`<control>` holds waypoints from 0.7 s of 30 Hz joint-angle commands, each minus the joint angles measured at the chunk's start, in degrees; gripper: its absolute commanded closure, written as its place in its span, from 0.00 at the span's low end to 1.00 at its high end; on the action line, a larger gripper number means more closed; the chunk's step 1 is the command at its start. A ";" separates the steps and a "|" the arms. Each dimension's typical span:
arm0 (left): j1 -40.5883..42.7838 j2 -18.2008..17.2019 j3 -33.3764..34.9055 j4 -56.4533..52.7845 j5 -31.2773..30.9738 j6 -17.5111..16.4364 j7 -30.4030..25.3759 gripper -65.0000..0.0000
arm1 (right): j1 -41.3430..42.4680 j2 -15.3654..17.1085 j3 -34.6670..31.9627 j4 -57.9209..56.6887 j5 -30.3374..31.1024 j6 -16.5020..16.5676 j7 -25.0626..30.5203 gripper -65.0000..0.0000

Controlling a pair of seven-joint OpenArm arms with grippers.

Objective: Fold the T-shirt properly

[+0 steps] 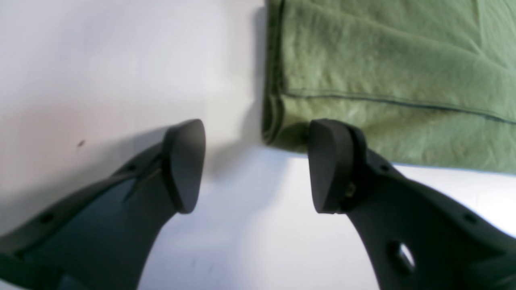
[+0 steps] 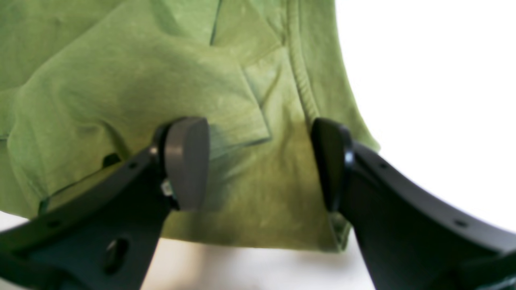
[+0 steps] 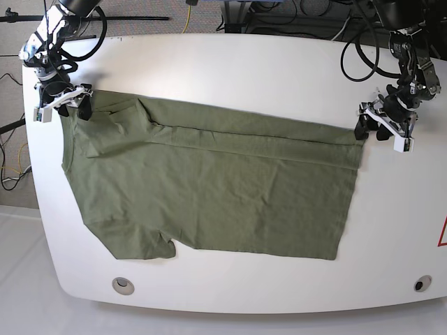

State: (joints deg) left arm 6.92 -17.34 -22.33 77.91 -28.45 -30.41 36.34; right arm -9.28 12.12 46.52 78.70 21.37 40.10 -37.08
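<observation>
An olive-green T-shirt (image 3: pixel 209 188) lies spread across a white desk (image 3: pixel 230 66), its far long side turned over on itself in a narrow fold that runs from the collar end to the hem end. In the base view the collar end lies at the left and the hem at the right, with one short sleeve (image 3: pixel 143 241) jutting toward the near edge of the desk.

The right gripper (image 2: pixel 260 163) hangs over the shirt's far corner at the collar end, its jaws spread wide and released, with wrinkled cloth and a ribbed seam visible between them; whether the fingertips touch the fabric cannot be told. The left gripper (image 1: pixel 256 165) sits at the opposite far corner by the hem, jaws likewise parted and holding nothing. In the left wrist view one fingertip (image 1: pixel 328 165) stands at the very edge of the folded corner while the other stands over bare desk just beside the cloth.

Cables (image 3: pixel 356 42) trail off the far edge of the desk, and two round fittings (image 3: pixel 123 284) are set near its front edge.
</observation>
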 commanded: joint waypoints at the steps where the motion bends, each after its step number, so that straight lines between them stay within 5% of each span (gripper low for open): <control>1: -1.15 -0.61 0.62 -0.09 0.07 -0.25 -0.07 0.41 | 0.12 0.70 0.26 0.81 0.08 -0.10 -0.12 0.41; 6: -2.05 -0.57 1.61 -2.38 0.68 -0.32 -0.61 0.43 | 0.14 0.68 0.23 0.83 -0.01 -0.10 -0.07 0.41; 18: -2.69 -1.45 1.64 -6.45 0.98 -0.18 -3.63 0.93 | 0.17 0.66 0.23 0.36 -0.58 -0.10 -0.31 0.41; 21: -2.41 -1.72 1.60 -5.97 0.90 -0.10 -3.49 0.93 | 0.34 0.68 0.21 0.32 -0.39 -0.10 -0.29 0.41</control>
State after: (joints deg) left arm 4.38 -17.87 -20.58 71.20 -28.58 -30.96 30.72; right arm -9.26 12.05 46.54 78.67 21.19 40.10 -37.04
